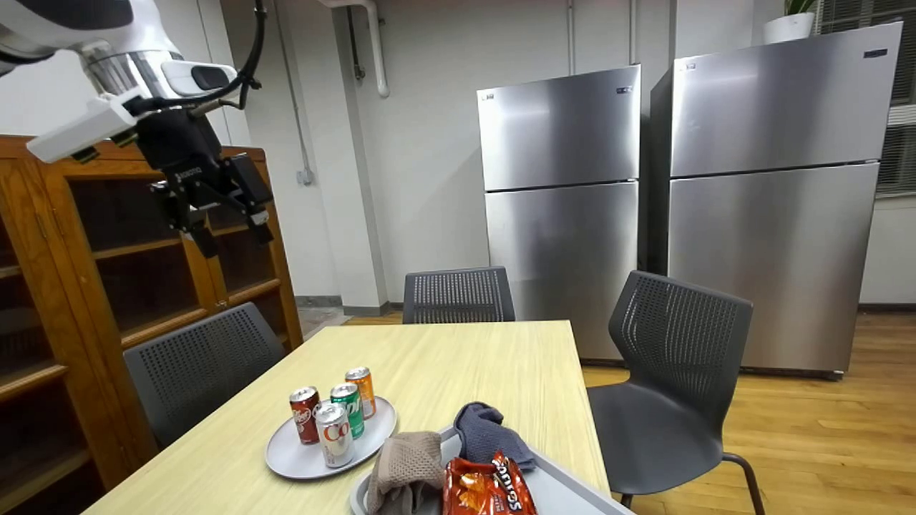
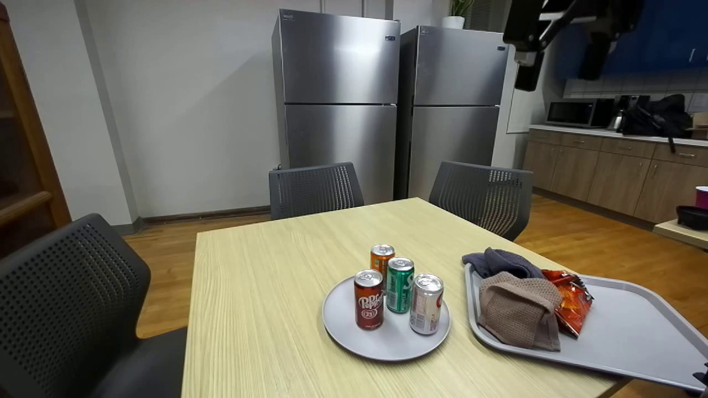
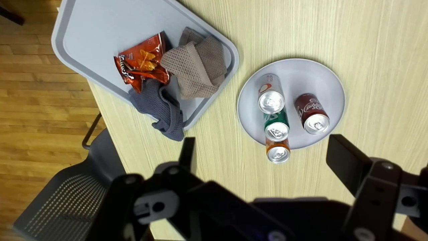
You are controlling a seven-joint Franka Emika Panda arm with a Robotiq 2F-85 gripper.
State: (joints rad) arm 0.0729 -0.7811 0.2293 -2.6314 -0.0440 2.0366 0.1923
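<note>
High above the table, my gripper stands open, its fingers wide apart and nothing between them; it also hangs in both exterior views, gripper and gripper. Below it, a round grey plate carries several upright soda cans: a dark red Dr Pepper can, a green can, a silver can and an orange can. Beside the plate, a grey tray holds a brown cloth, a dark blue-grey cloth partly over its rim, and a red Doritos bag.
A pale wooden table bears the plate and tray, and the tray overhangs its edge. Dark chairs surround it. Two steel refrigerators stand behind, with a wooden glass-door cabinet at the side. A counter lies farther off.
</note>
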